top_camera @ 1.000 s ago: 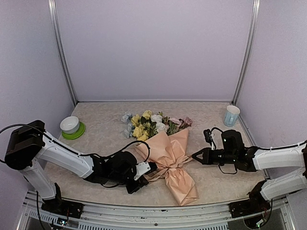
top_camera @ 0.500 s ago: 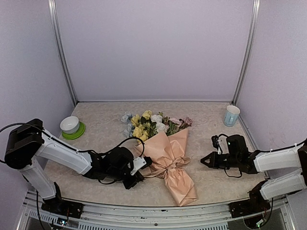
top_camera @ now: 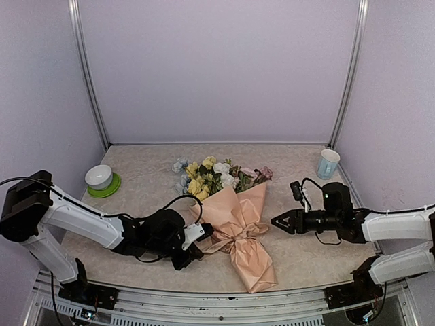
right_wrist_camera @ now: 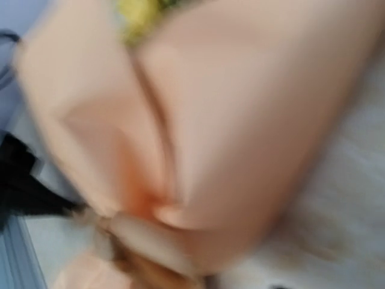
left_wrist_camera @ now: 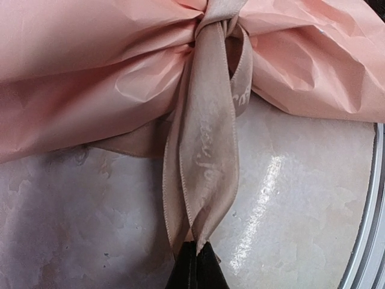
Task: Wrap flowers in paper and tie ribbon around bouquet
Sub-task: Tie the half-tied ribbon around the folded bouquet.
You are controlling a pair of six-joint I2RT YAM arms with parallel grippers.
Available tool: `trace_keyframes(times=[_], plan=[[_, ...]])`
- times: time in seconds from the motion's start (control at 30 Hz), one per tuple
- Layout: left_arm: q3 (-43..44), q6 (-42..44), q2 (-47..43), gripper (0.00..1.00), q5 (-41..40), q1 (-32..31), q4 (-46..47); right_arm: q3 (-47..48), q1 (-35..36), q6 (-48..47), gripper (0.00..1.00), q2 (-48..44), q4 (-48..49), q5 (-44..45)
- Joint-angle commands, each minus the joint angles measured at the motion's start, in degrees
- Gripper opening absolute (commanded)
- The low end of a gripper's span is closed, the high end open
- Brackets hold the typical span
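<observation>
The bouquet lies mid-table: pastel flowers (top_camera: 207, 175) stick out of the far end of a cone of peach-pink paper (top_camera: 238, 210). The paper is cinched at its waist by the tan ribbon (top_camera: 233, 239). My left gripper (top_camera: 199, 236) sits just left of the waist. In the left wrist view it (left_wrist_camera: 195, 245) is shut on two ribbon tails (left_wrist_camera: 204, 150) running taut from the knot. My right gripper (top_camera: 274, 222) points at the paper's right side, a short gap away. The right wrist view is blurred, showing paper (right_wrist_camera: 240, 120) and some flowers but no fingers.
A white bowl on a green saucer (top_camera: 100, 179) sits at the back left. A pale blue mug (top_camera: 328, 163) stands at the back right. Lilac walls enclose the table, and a metal rail (top_camera: 204, 299) runs along the near edge.
My right gripper drew back to the right, then returned left towards the bouquet. My left gripper slid slightly left, still holding the ribbon, and the bouquet's tail shifted a little.
</observation>
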Motion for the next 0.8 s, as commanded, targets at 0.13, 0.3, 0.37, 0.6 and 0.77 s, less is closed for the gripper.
trace_keyframes(times=[0.13, 0.3, 0.37, 0.6, 0.77], plan=[[0.7, 0.4, -0.1, 0.00, -0.1, -0.1, 0.9, 2.8, 4.8, -2.7, 0.68, 6.1, 3.0, -3.0], [0.9, 0.0, -0.3, 0.00, -0.5, 0.1, 0.8, 6.3, 6.5, -3.8, 0.60, 11.0, 3.4, -2.4], [0.7, -0.3, -0.5, 0.00, -0.6, 0.1, 0.9, 6.3, 6.5, -3.5, 0.42, 11.6, 4.7, -2.6], [0.5, -1.5, -3.0, 0.00, -2.3, 1.0, 2.3, 6.2, 6.5, -2.3, 0.00, 13.4, 4.8, -1.2], [3.0, 1.0, -6.4, 0.00, -4.5, 1.2, 4.5, 4.9, 6.8, -0.8, 0.00, 11.7, 4.7, -5.1]])
